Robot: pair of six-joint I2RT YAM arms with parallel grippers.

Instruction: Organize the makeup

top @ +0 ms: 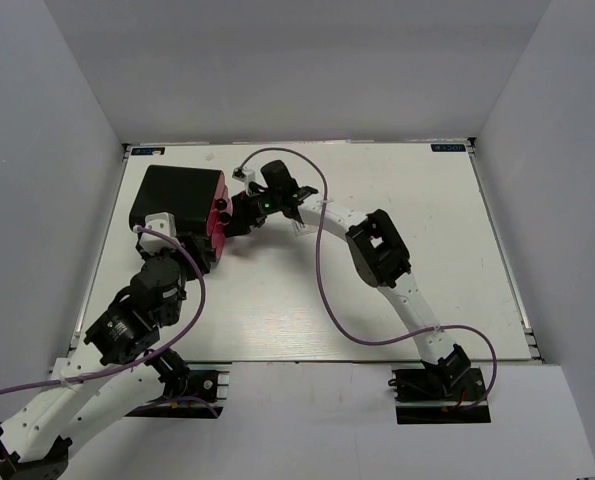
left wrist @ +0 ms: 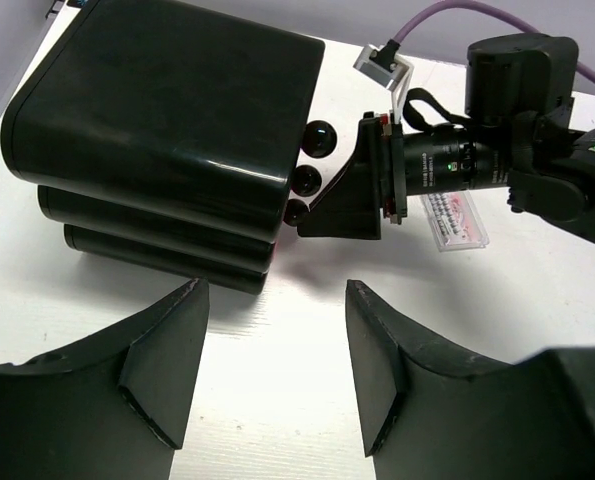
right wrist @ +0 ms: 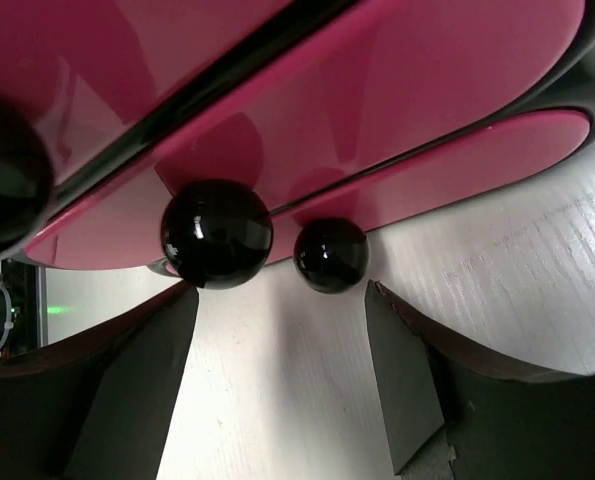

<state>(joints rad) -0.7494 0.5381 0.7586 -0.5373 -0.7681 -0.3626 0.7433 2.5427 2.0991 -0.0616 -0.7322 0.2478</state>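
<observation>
The only makeup I can see is a flat white-and-pink packet (left wrist: 457,218). It lies on the table (left wrist: 537,300) out past the pink front of the black case (left wrist: 167,110) and is partly tucked under my right wrist. It has a clear face over a pink band, with rows of fine dark marks too small to read.

The case is glossy and has three stacked tiers. Its drawer fronts (right wrist: 397,90) are bright pink, and each carries a round black knob (right wrist: 217,232).

My right tool (right wrist: 277,340) sits close up against that pink front with its jaws spread wide. Only bare table shows between them, and the lower knobs are just ahead of the fingertips. I cannot tell whether they touch.

My left tool (left wrist: 272,330) is at the near black side of the case, a little apart from it. Its jaws are also wide and hold nothing.

Two blue stickers (top: 147,150) mark the table's far edge, one just behind the case. Their print is too small to read.
</observation>
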